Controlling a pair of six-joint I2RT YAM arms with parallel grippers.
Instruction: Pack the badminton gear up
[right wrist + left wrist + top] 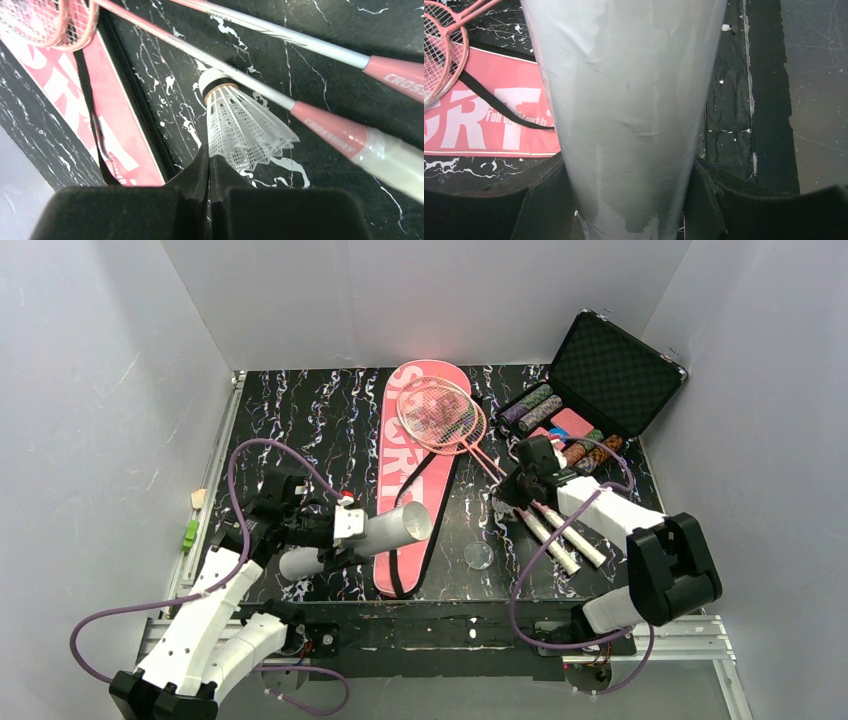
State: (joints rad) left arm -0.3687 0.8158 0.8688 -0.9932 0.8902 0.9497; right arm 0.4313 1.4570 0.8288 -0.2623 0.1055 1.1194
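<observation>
My left gripper [362,534] is shut on a white cylindrical tube [402,527], which lies slanted above the near end of the long pink bag [395,455]. In the left wrist view the tube [629,100] fills the space between both fingers [544,200]. Two pink-framed rackets [440,412] rest with their heads on the bag and their handles [565,545] toward the near right. My right gripper [210,152] is shut on the skirt edge of a white shuttlecock [242,130], which lies against a racket shaft [250,82].
An open black foam-lined case of coloured chips [610,370] stands at the back right. A small clear round lid [479,556] lies near the front edge, between the bag and the racket handles. White walls enclose the black marbled table [300,420].
</observation>
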